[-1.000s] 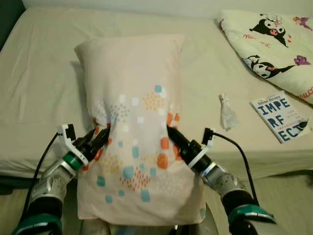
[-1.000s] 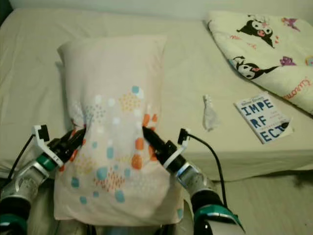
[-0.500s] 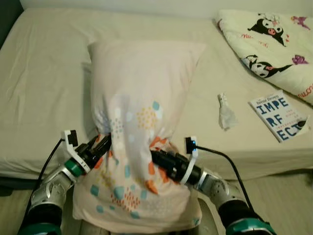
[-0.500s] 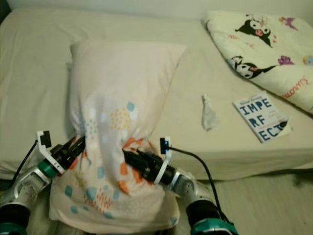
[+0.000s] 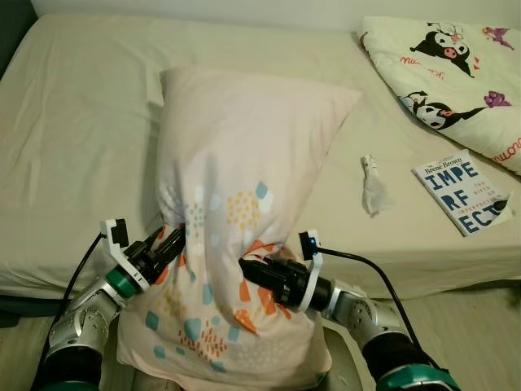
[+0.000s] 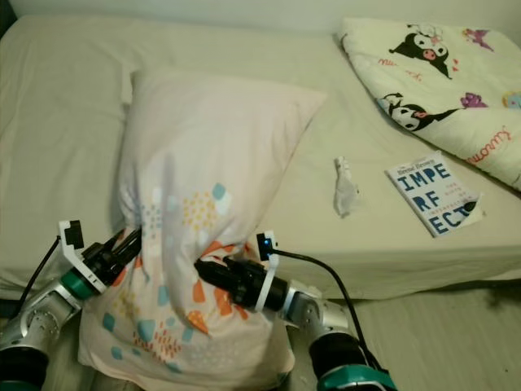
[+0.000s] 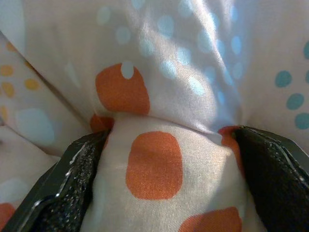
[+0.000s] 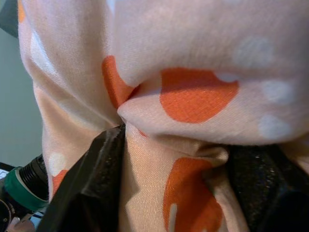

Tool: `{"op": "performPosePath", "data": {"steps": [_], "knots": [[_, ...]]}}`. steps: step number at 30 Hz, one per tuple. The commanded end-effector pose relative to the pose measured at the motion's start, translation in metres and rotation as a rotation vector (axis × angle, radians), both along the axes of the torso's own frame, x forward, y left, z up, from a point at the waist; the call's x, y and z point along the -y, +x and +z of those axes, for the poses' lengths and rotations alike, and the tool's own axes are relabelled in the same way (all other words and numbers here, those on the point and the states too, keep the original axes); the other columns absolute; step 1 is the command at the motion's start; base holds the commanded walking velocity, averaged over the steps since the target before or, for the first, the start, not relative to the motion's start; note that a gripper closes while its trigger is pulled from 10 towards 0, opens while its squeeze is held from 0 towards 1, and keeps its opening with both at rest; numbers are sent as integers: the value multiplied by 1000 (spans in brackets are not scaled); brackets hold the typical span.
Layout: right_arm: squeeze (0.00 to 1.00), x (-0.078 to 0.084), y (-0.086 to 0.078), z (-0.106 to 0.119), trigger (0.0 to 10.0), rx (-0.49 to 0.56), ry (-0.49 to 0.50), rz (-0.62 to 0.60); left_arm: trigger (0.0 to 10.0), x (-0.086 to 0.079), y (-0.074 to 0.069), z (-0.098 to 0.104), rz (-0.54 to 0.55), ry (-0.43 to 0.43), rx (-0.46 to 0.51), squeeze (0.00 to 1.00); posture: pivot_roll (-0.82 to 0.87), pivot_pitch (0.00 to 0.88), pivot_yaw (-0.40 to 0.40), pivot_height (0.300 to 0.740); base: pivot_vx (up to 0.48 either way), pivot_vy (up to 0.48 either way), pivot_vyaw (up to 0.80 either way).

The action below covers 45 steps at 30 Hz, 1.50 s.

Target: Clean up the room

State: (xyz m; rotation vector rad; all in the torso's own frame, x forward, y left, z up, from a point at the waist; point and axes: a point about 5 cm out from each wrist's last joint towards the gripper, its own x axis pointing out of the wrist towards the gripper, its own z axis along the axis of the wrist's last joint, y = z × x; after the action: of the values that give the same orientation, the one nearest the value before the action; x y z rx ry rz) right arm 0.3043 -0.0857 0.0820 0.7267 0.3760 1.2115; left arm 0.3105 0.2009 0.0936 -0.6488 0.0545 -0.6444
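A large pillow (image 5: 236, 204) is held upright at the near edge of the bed (image 5: 73, 147), its upper part leaning back over the mattress and its lower end hanging down in front of the bed edge. The cover is pale pink, plain across the upper half. The lower half is printed with orange, teal, yellow and white dots and blotches. The fabric is cinched at waist height, with deep folds running down from the pinch.

The pillow is gripped from both sides. The left gripper (image 5: 167, 244) is clamped on the pillow's left edge; in the left wrist view a fold of orange-spotted fabric is seen squeezed between the two black fingers (image 7: 67, 188). The right gripper (image 5: 252, 273) is pushed into the pillow's lower middle from the right. In the right wrist view, bunched fabric is pinched between its fingers (image 8: 91, 183), so both jaws are closed on cloth.

The bed is covered with a cream sheet, wrinkled on the left. A crumpled white tissue (image 5: 374, 187) is seen on the sheet to the right of the pillow, well apart from it. Further right, near the bed edge, a blue and white book (image 5: 462, 194) lies flat, with "IMPERFECT" on its cover. A cream blanket (image 5: 448, 73) with black cartoon characters is spread at the far right corner. A strip of light floor (image 5: 480, 326) is visible at lower right.
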Motion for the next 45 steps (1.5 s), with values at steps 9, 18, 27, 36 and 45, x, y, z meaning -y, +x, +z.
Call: {"op": "performPosePath", "data": {"steps": [9, 18, 27, 36, 45], "knots": [[0, -17, -4, -7, 0, -33, -28, 43, 0, 21, -7, -13, -83, -39, -56, 0, 184, 131, -75, 565, 0, 0, 0], [0, -17, -4, -7, 0, -39, -22, 35, 0, 19, -8, -12, -72, -46, -49, 0, 188, 131, -72, 565, 0, 0, 0], [0, -17, -3, -7, 0, -48, -12, 27, 0, 19, -8, -11, -64, -58, -49, 0, 191, 130, -68, 565, 0, 0, 0], [0, -17, -2, -5, 0, -37, 15, -13, 0, 21, -7, 1, -67, -65, -4, 0, 200, 115, -49, 565, 0, 0, 0], [0, -15, 0, 8, 0, 21, 65, -109, 0, 24, -13, 26, 22, 41, 107, 0, 210, 86, -35, 565, 0, 0, 0]]}}
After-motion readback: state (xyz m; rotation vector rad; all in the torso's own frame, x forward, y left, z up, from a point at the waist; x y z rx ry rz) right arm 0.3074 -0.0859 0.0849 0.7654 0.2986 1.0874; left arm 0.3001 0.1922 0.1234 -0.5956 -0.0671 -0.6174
